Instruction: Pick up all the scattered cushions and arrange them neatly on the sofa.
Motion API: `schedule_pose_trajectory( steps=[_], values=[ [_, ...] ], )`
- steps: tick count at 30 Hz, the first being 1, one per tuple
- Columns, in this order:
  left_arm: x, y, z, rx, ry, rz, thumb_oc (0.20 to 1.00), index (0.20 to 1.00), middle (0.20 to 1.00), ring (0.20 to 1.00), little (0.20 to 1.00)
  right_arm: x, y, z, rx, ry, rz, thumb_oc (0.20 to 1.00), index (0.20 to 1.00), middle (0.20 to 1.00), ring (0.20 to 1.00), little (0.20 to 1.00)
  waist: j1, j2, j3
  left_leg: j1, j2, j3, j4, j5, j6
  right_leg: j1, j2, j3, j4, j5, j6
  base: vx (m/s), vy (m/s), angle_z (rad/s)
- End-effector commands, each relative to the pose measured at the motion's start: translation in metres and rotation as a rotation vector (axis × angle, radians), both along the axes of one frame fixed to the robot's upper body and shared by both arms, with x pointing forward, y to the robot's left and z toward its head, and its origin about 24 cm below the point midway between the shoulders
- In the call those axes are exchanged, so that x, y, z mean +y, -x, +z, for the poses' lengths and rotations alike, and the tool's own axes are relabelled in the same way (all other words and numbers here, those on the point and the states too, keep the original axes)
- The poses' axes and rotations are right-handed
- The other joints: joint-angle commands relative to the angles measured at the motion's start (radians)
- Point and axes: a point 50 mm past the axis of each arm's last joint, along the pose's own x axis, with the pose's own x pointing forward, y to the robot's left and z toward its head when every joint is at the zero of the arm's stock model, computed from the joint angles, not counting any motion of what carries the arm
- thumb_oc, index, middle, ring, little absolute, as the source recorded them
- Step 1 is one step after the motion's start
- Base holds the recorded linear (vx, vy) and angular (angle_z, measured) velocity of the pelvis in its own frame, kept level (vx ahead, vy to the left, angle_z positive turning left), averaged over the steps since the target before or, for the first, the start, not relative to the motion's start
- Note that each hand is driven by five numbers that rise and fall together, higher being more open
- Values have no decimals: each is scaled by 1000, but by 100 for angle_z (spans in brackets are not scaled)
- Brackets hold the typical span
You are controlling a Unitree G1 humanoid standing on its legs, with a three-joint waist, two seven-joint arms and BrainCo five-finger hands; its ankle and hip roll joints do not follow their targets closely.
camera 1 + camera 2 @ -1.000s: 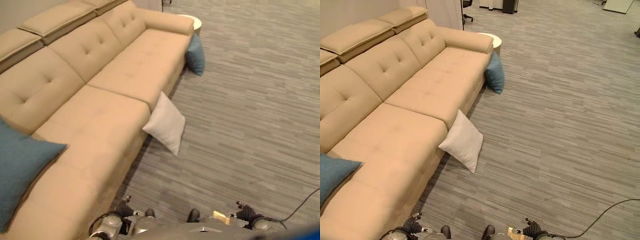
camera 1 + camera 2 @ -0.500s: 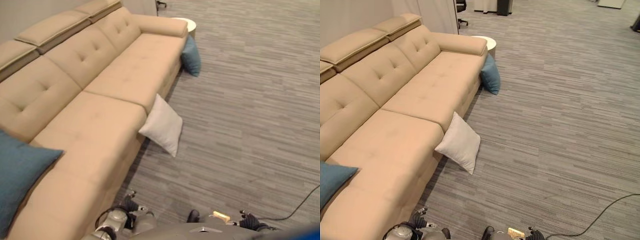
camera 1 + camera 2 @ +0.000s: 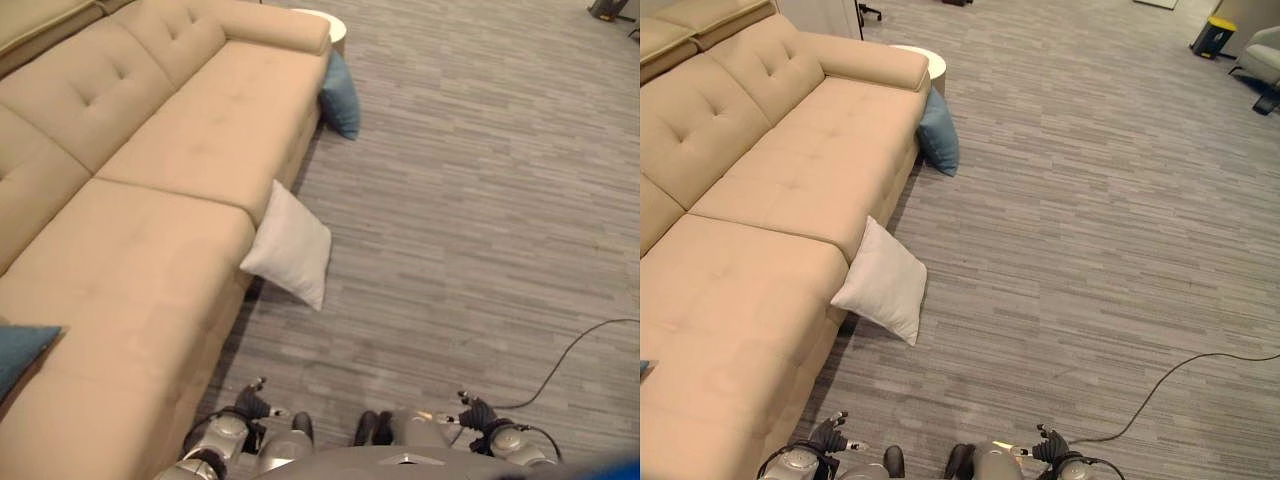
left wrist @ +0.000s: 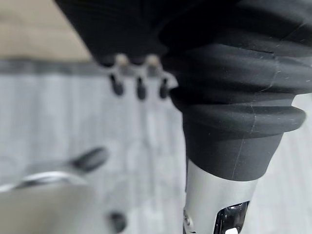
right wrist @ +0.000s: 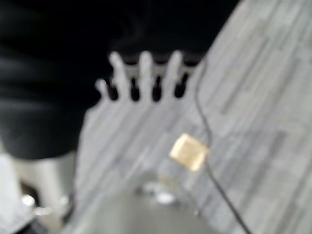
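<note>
Cushions are lying in three places around the long beige sofa (image 3: 760, 170). A white cushion (image 3: 882, 283) is leaning on one corner against the sofa's front edge, its lower tip touching the grey striped carpet (image 3: 1090, 230). A blue cushion (image 3: 938, 133) is standing on the carpet at the far end of the sofa, propped against the side below the armrest (image 3: 868, 60), just beside a small round white side table (image 3: 923, 57) that is peeking out behind the armrest. A second blue cushion (image 3: 22, 350) is resting on the near end of the seat, showing as a corner at the picture's left edge. The left hand (image 3: 252, 400) is hanging low at the robot's side, close to the sofa's front, holding nothing; in the left wrist view its fingers (image 4: 139, 87) are pointing straight down over the carpet, relaxed and apart. The right hand (image 3: 472, 412) is hanging on the other side, over open carpet and well apart from every cushion; in the right wrist view its fingers (image 5: 145, 73) are spreading straight and loose, gripping nothing. At the far right, a grey chair (image 3: 1262, 55) and a dark bin with a yellow top (image 3: 1212, 35) are standing on the carpet.
</note>
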Motion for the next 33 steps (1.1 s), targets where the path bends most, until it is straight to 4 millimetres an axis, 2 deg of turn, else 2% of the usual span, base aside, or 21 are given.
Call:
schedule_pose_trajectory(
  steps=[1,2,3,6,8,10,11,12,13,14,15,18,19,21,23,24,25,26,27,31,33],
  values=[
    [1,-16,7,-73,0,14,1000,1000,1000,1000,1000,3,-27,10,-95,-6,33,1000,1000,1000,1000,1000,2,-8,23,-58,16,-67,77,0,-49,166,59,9,-400,208,-17,206,-97,-2],
    [1,-17,8,-76,-2,13,1000,1000,1000,1000,1000,2,-29,11,-99,-3,37,1000,1000,1000,1000,1000,-1,-10,25,-49,13,-75,76,-9,-54,164,55,25,-458,222,-14,330,-179,14],
    [2,-16,7,-73,-4,15,1000,1000,1000,1000,1000,3,-33,14,-120,-7,37,1000,1000,1000,1000,1000,-17,-16,19,-34,15,-99,79,-30,-69,134,46,93,-606,276,3,418,-217,21],
    [2,-13,6,-71,-4,30,1000,1000,1000,1000,1000,3,-32,13,-115,-8,49,1000,1000,1000,1000,1000,-41,-20,5,11,24,-130,86,-56,-80,121,56,165,-588,291,15,369,-190,43],
    [0,-6,3,-47,5,34,1000,1000,1000,1000,1000,3,-25,11,-95,-13,47,1000,1000,1000,1000,1000,-50,-19,-10,22,39,-150,133,-44,-95,142,86,165,-582,278,-4,320,-218,55],
    [-3,-3,1,-36,12,35,1000,1000,1000,1000,1000,1,-22,10,-93,-17,34,1000,1000,1000,1000,1000,-57,-30,-14,-32,62,-156,292,31,-140,186,115,143,-600,264,-31,205,-244,55],
    [-3,-3,1,-36,12,35,1000,1000,1000,1000,1000,1,-22,10,-93,-17,34,1000,1000,1000,1000,1000,-57,-30,-14,-32,62,-156,292,31,-140,186,115,143,-600,264,-31,134,-369,36],
    [-6,-10,3,-52,19,21,1000,1000,1000,1000,1000,-1,-21,10,-102,-11,26,1000,1000,1000,1000,1000,-44,-54,15,-138,107,-132,462,97,-152,239,127,119,-628,245,-66,94,-366,5],
    [-7,-15,5,-66,25,21,1000,1000,1000,1000,1000,-2,-22,11,-110,-9,27,1000,1000,1000,1000,1000,-35,-63,31,-174,111,-126,530,94,-151,259,132,100,-636,234,-81,142,-463,23],
    [-8,-18,5,-71,28,23,1000,1000,1000,1000,1000,-2,-23,11,-111,-3,23,1000,1000,1000,1000,1000,-36,-65,35,-191,132,-92,540,91,-146,275,142,78,-645,216,-89,119,-256,60],
    [-9,-19,6,-75,29,20,1000,1000,1000,1000,1000,-3,-22,11,-107,-3,12,1000,1000,1000,1000,1000,-35,-66,38,-220,142,-76,538,86,-145,291,151,69,-656,207,-93,165,-174,67],
    [-11,-24,8,-92,31,8,1000,1000,1000,1000,1000,-4,-23,12,-112,-9,-8,1000,1000,1000,1000,1000,-27,-65,35,-287,104,-38,406,51,-125,323,174,54,-677,181,-86,244,-81,33],
    [-11,-22,7,-89,31,7,1000,1000,1000,1000,1000,-4,-21,11,-107,-9,-9,1000,1000,1000,1000,1000,-30,-56,30,-288,113,-3,340,38,-131,342,190,53,-683,164,-76,316,-18,21],
    [-10,-21,7,-86,32,11,1000,1000,1000,1000,1000,-4,-17,9,-95,-7,-10,1000,1000,1000,1000,1000,-27,-43,19,-299,117,64,202,119,-141,360,217,35,-684,141,-74,288,24,12],
    [-9,-18,6,-74,30,17,1000,1000,1000,1000,1000,-4,-15,8,-89,-8,-14,1000,1000,1000,1000,1000,-26,-46,12,-293,103,96,181,128,-137,377,220,26,-674,120,-74,242,32,22],
    [-7,-14,4,-58,27,21,1000,1000,1000,1000,1000,-3,-13,7,-79,-10,-14,1000,1000,1000,1000,1000,-22,-51,7,-276,90,84,171,113,-128,380,223,27,-663,115,-72,302,47,31],
    [-4,-11,4,-51,21,27,1000,1000,1000,1000,1000,0,-12,6,-74,-15,-10,1000,1000,1000,1000,1000,-20,-59,4,-268,96,98,162,125,-134,379,224,10,-651,108,-71,273,73,20],
    [-1,-10,4,-56,15,40,1000,1000,1000,1000,1000,4,-13,5,-70,-18,5,1000,1000,1000,1000,1000,-4,-67,0,-263,72,55,171,100,-121,381,217,10,-627,103,-68,413,143,15],
    [4,-10,5,-58,5,55,1000,1000,1000,1000,1000,9,-16,5,-77,-29,18,1000,1000,1000,1000,1000,9,-73,-1,-236,60,69,153,82,-112,367,196,-16,-536,113,-37,408,203,10],
    [10,-15,9,-83,1,65,1000,1000,1000,1000,1000,14,-26,9,-111,-41,34,1000,1000,1000,1000,1000,20,-79,4,-202,29,36,168,28,-65,298,131,-15,-314,156,19,282,183,22],
    [13,-16,11,-88,-10,58,1000,1000,1000,1000,1000,16,-31,11,-129,-46,48,1000,1000,1000,1000,1000,20,-75,10,-193,18,11,174,20,-40,245,142,30,-265,174,-1,182,118,51]
  ],
)
